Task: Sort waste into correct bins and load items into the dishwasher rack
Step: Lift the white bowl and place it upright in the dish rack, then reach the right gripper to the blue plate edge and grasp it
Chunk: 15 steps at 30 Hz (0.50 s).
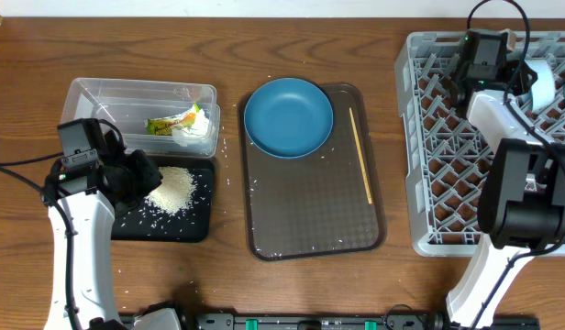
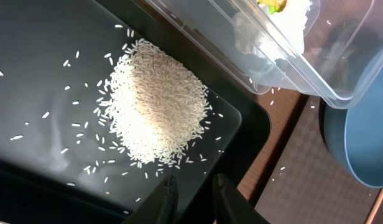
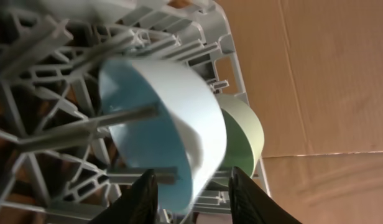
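Observation:
The heap of white rice [image 2: 157, 106] lies in the black tray [image 1: 195, 225]. My left gripper [image 2: 195, 180] hovers empty over that tray, its fingers apart. A snack wrapper [image 1: 171, 122] and white tissue [image 1: 198, 130] lie in the clear tub [image 1: 90, 101]. The blue dish [image 1: 288, 116] and wooden stick [image 1: 360, 156] rest on the brown tray [image 1: 310, 211]. Over the grey rack [image 1: 448, 183], my right gripper [image 3: 193, 177] stands open, its fingers apart on either side of the white bowl [image 3: 173, 106]. The bowl stands on edge among the pegs, with a mint-green bowl [image 3: 244, 134] behind it.
Loose rice grains are scattered over the black tray's floor [image 2: 42, 37], the table beside it and the brown tray. The clear tub [image 2: 341, 87] sits right behind the black tray, close to the blue dish [image 2: 365, 149]. The rack fills the table's right side.

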{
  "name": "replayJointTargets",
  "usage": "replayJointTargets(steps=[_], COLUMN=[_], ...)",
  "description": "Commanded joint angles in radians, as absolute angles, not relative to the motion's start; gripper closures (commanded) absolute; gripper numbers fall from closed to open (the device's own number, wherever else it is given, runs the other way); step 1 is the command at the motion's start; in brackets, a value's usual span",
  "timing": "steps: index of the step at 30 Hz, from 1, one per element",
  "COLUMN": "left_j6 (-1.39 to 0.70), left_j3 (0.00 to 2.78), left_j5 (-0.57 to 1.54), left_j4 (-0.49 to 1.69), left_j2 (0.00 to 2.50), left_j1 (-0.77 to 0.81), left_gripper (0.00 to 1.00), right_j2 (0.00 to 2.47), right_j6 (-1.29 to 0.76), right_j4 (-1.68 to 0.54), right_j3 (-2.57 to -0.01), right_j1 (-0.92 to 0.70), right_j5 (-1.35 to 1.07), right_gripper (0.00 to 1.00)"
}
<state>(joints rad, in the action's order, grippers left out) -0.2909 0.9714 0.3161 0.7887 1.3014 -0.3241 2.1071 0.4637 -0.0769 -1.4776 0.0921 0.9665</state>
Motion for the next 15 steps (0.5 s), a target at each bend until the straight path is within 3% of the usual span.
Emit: replayJointTargets(steps=[1, 6, 13, 15], left_j6=[-0.281, -0.282, -0.282, -0.282], left_j3=[0.966, 0.966, 0.966, 0.966], left_j5=[0.324, 0.325, 0.325, 0.325], left_j4=[0.791, 0.791, 0.791, 0.791], left_j2=[1.292, 1.292, 1.293, 1.293], left_j1=[-0.321, -0.321, -0.321, -0.321], left_gripper=[0.77, 0.77, 0.76, 0.72], right_j2=[2.012, 1.928, 1.842, 1.846], right_j6=[0.418, 0.37, 0.316, 0.273], right_j4=[-0.083, -0.117, -0.359, -0.403], right_j3=[-1.478, -1.478, -1.478, -1.478], right_j1=[0.081, 0.056, -0.015, -0.046], right_j5=[0.914, 0.82, 0.047, -0.196], right_gripper=[0.59, 0.53, 0.42, 0.41])
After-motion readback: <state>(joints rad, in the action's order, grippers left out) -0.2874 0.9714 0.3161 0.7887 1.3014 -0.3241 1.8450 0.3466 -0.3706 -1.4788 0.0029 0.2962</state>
